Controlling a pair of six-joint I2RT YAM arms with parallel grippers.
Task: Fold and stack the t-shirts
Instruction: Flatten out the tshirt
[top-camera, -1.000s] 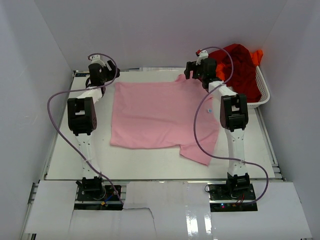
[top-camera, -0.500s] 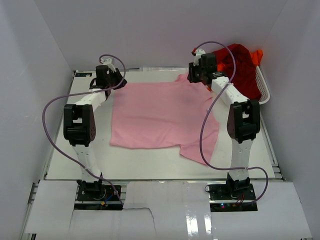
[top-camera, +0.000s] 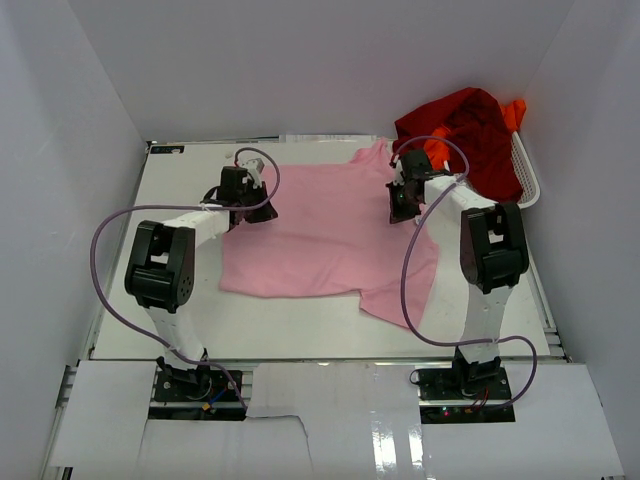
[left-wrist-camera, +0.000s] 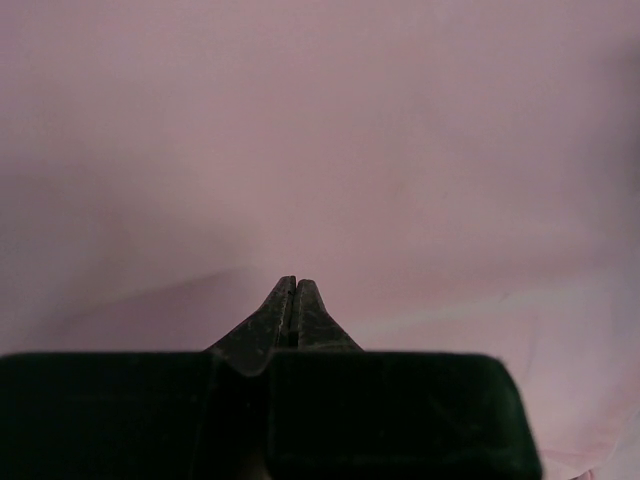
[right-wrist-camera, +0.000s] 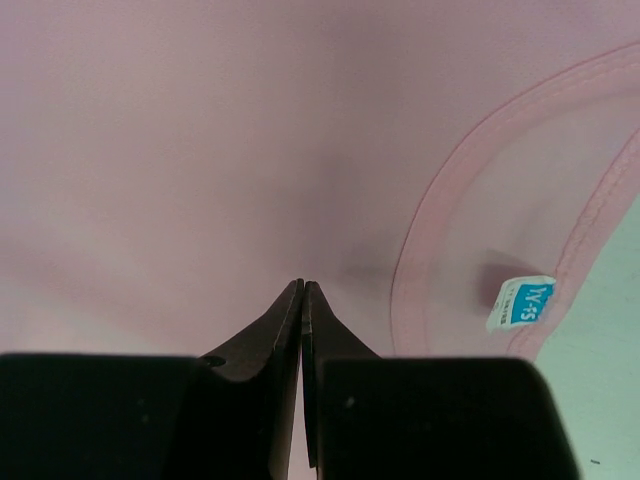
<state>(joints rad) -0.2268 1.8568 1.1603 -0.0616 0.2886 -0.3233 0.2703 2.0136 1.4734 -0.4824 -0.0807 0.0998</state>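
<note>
The pink t-shirt (top-camera: 320, 235) is lying spread flat across the middle of the worktop (top-camera: 300, 330), its collar (right-wrist-camera: 440, 200) pointing to the right and 1 sleeve trailing toward the near right corner. The left claw (top-camera: 243, 212) is moving just above the shirt's far left part, its 2 fingers closed tight together; in the left wrist view the tips (left-wrist-camera: 290, 292) are meeting above the cloth, with a soft crease running up to them. The right claw (top-camera: 401, 213) is shut on nothing just above the cloth, beside the collar, near a small blue and white label (right-wrist-camera: 522, 302). The dark red t-shirt (top-camera: 465, 130) and the orange t-shirt (top-camera: 513, 112) are sitting heaped in a white basket (top-camera: 525, 175) at the far right corner.
</note>
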